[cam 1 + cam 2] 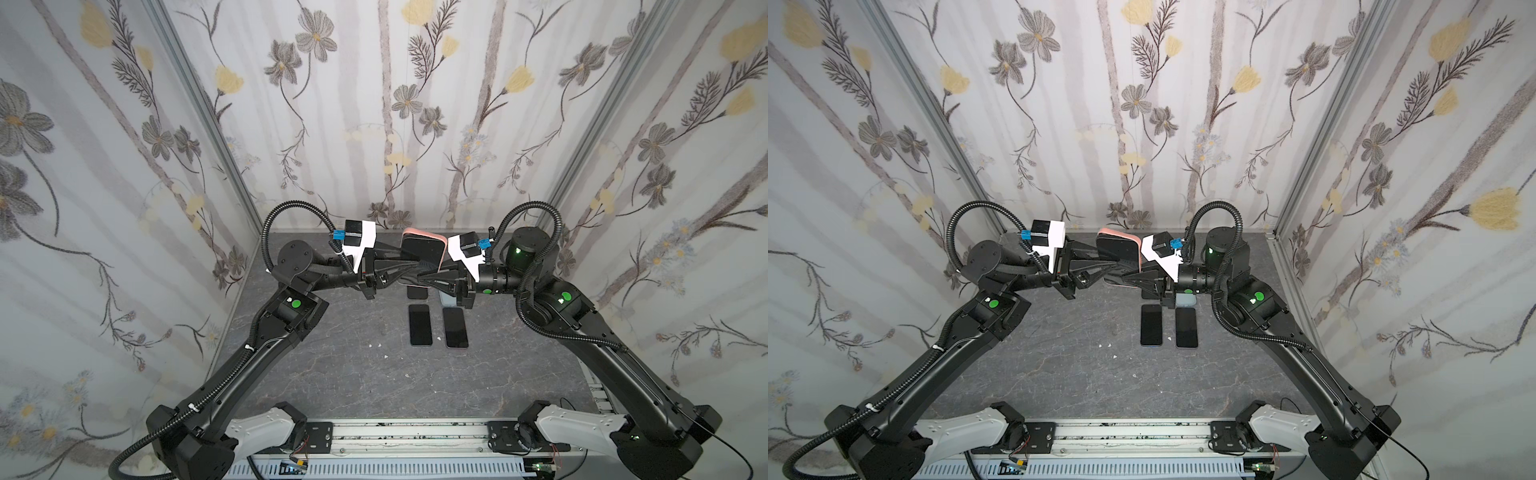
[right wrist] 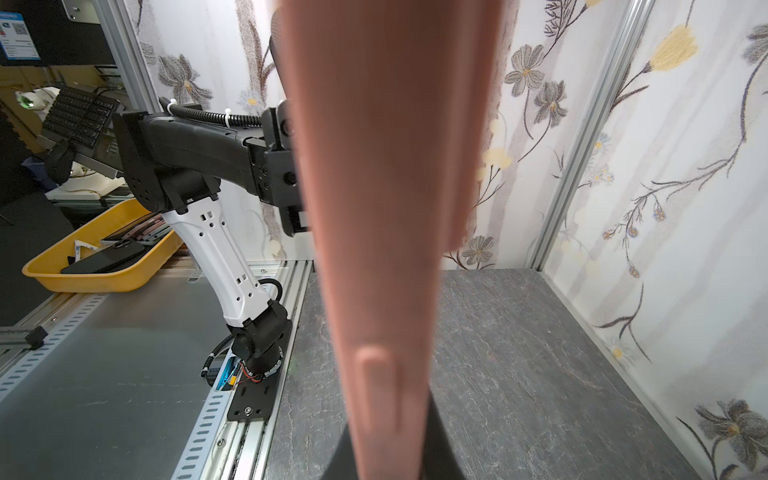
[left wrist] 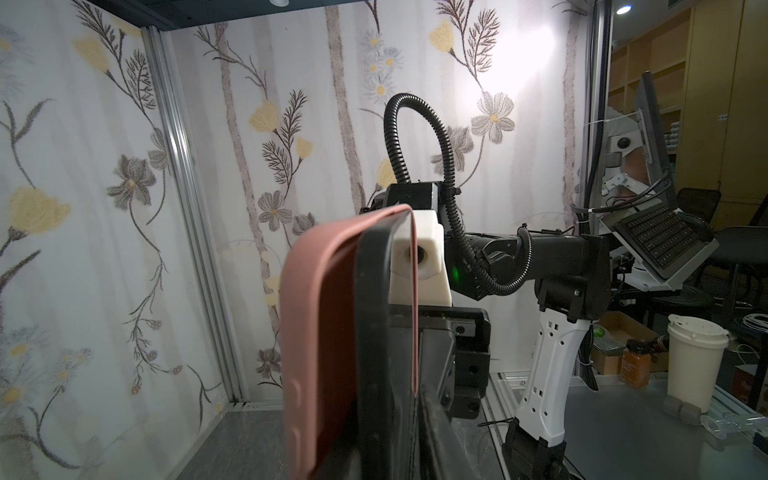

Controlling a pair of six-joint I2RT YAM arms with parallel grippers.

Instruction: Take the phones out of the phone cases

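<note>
A pink phone case [image 1: 419, 231] with a black phone [image 1: 423, 251] in it is held upright above the back of the table, in both top views. My left gripper [image 1: 409, 266] reaches in from the left and is shut on the phone [image 3: 374, 332]. In the left wrist view the case's button side [image 3: 307, 332] stands peeled away from the phone, while a thin pink rim still hugs the other edge. My right gripper [image 1: 428, 276] comes from the right and is shut on the phone case [image 2: 382, 208], which fills the middle of the right wrist view.
Two bare black phones [image 1: 420, 325] [image 1: 456, 328] lie side by side on the grey table [image 1: 332, 382]. Under the grippers lie another dark phone [image 1: 417, 292] and a pale case [image 1: 446, 297]. Floral walls close three sides. A yellow tray [image 2: 54, 270] sits outside.
</note>
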